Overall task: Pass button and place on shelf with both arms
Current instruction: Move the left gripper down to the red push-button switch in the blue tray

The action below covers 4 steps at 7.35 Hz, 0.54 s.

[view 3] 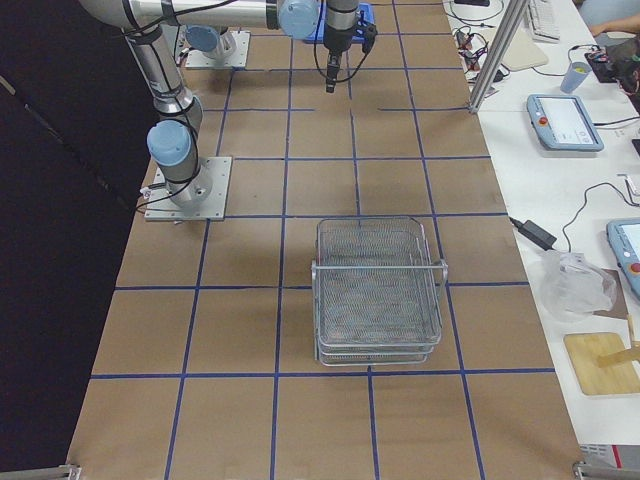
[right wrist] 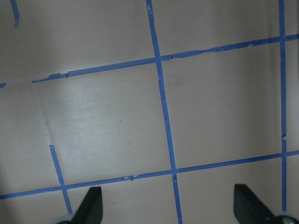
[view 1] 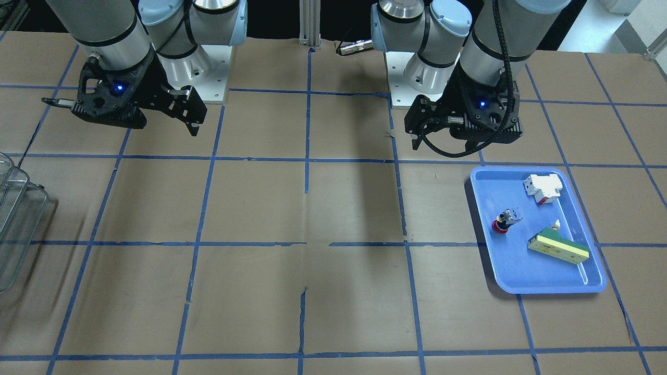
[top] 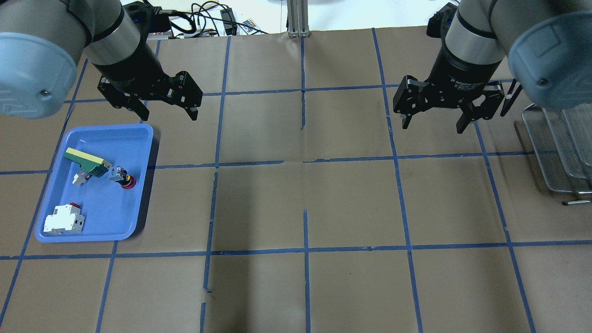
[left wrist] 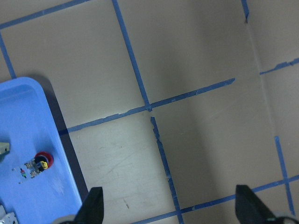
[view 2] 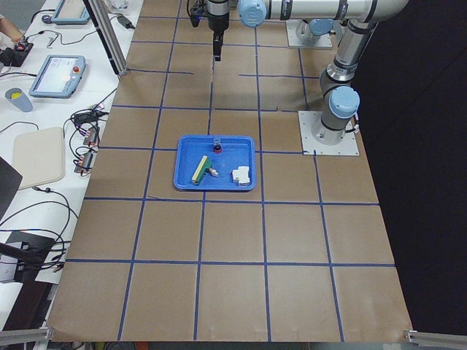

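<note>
The button, with a red cap and black body, stands upright on its cap in the blue tray; it also shows in the front view and the left wrist view. My left gripper is open and empty, hovering above the table just beyond the tray's far right corner. My right gripper is open and empty, hovering left of the shelf. The shelf is a silver wire-mesh rack at the table's right edge, seen whole in the right view. Both wrist views show spread fingertips over brown paper.
In the tray, a yellow-green flat block lies close beside the button and a white-and-red switch block lies near the front corner. Brown paper with a blue tape grid covers the table between tray and shelf.
</note>
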Each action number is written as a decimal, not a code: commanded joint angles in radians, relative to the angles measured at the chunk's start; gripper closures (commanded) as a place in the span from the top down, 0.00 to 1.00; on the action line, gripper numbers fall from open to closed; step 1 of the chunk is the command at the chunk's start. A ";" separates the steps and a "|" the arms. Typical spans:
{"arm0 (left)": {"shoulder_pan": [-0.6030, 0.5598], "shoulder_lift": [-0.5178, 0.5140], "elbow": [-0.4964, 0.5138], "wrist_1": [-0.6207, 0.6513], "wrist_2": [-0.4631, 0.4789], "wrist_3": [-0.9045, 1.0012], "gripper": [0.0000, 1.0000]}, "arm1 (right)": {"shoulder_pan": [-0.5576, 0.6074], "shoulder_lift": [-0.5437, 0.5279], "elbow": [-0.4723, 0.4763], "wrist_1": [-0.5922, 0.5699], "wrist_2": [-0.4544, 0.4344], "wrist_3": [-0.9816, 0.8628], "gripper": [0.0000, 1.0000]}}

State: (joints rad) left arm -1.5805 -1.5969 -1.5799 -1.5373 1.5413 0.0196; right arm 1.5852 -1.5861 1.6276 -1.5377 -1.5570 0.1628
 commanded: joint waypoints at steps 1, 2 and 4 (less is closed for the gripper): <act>-0.001 -0.006 0.017 -0.023 0.000 -0.024 1.00 | 0.001 -0.003 -0.002 -0.004 0.000 0.001 1.00; 0.004 -0.003 0.003 -0.021 0.000 0.012 1.00 | -0.002 -0.002 -0.003 -0.007 0.000 0.017 1.00; 0.039 0.000 -0.012 -0.011 0.000 0.295 1.00 | -0.008 -0.003 -0.003 0.014 -0.002 0.017 1.00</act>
State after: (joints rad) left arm -1.5644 -1.5941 -1.5843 -1.5540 1.5417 0.1501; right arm 1.5814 -1.5886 1.6255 -1.5327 -1.5580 0.1781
